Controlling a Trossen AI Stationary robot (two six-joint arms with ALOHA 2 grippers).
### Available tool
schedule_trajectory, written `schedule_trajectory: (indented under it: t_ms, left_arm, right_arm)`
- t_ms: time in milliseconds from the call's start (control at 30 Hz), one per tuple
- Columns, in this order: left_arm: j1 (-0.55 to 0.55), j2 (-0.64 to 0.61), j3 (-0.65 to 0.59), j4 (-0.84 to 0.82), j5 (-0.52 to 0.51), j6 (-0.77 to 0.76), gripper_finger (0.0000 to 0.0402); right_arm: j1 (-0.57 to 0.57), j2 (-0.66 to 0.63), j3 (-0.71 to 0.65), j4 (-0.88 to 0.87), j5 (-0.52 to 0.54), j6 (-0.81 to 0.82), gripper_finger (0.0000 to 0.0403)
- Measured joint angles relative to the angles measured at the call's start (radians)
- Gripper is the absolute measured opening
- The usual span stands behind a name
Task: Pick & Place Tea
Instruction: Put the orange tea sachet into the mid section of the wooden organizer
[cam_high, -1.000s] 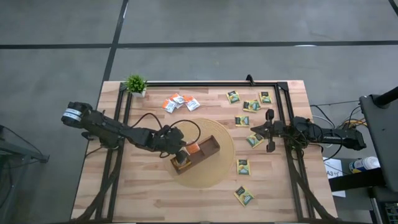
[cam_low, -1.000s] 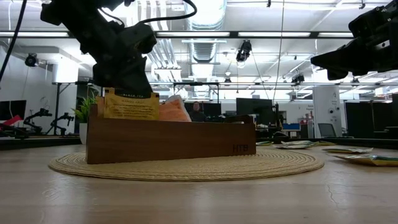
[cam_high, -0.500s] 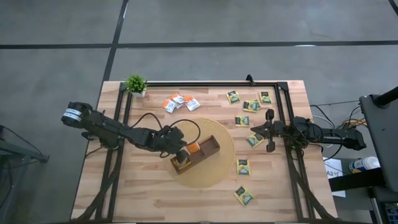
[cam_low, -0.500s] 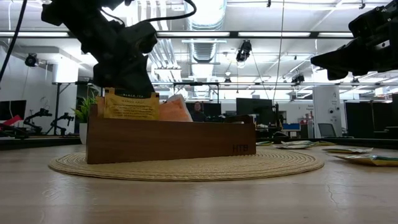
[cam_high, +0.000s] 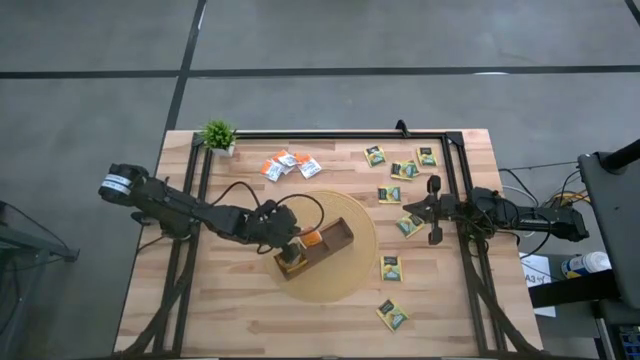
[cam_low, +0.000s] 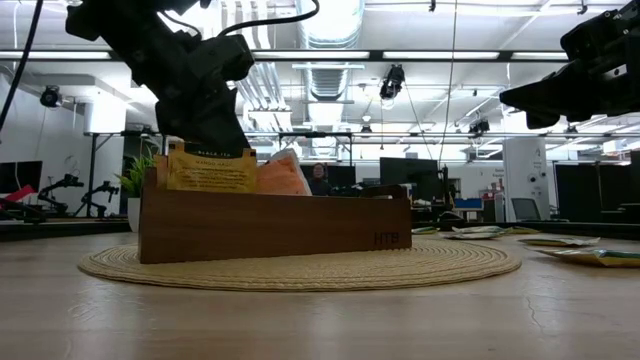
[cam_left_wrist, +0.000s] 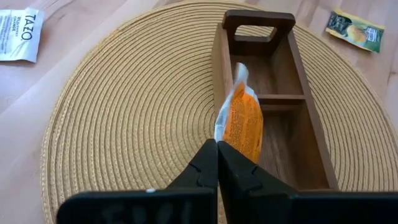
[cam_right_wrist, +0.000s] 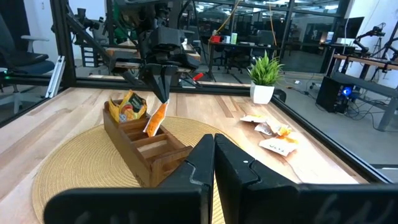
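Observation:
An orange tea sachet (cam_left_wrist: 244, 123) hangs tilted inside the long brown wooden tray (cam_high: 335, 236), with my left gripper (cam_left_wrist: 217, 144) shut on it. The tray sits on a round woven mat (cam_high: 345, 275). In the right wrist view the same sachet (cam_right_wrist: 155, 118) slants down from the left gripper (cam_right_wrist: 163, 93) into the tray (cam_right_wrist: 155, 158). A yellow-and-green sachet (cam_right_wrist: 127, 106) stands in the tray's end compartment. My right gripper (cam_high: 432, 212) waits shut at the table's right side, above the table. My left gripper pinches the orange sachet's upper edge (cam_left_wrist: 222, 134) between its two fingertips. The fingers slant down from the table's left side. The sachet hangs tilted below them, and its lower end (cam_right_wrist: 150, 129) is inside the tray, by one long wall.
White-and-orange sachets (cam_high: 290, 165) lie at the far middle. Several green sachets (cam_high: 400, 168) are scattered over the right half, two of them near the front (cam_high: 392, 315). A small potted plant (cam_high: 218, 135) stands at the far left corner. Black frame rails (cam_high: 330, 133) edge the table.

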Motion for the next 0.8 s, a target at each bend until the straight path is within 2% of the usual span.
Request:
schedule_trajectory:
  t_ms: [367, 800]
  left_arm:
    - [0.000, 0.000, 0.000, -0.002, 0.000, 0.008, 0.0107]
    - [0.000, 0.000, 0.000, -0.002, 0.000, -0.005, 0.0114]
  right_arm:
    - [0.000, 0.000, 0.000, 0.000, 0.000, 0.000, 0.0009]
    - [0.000, 0.000, 0.000, 0.000, 0.000, 0.000, 0.0009]
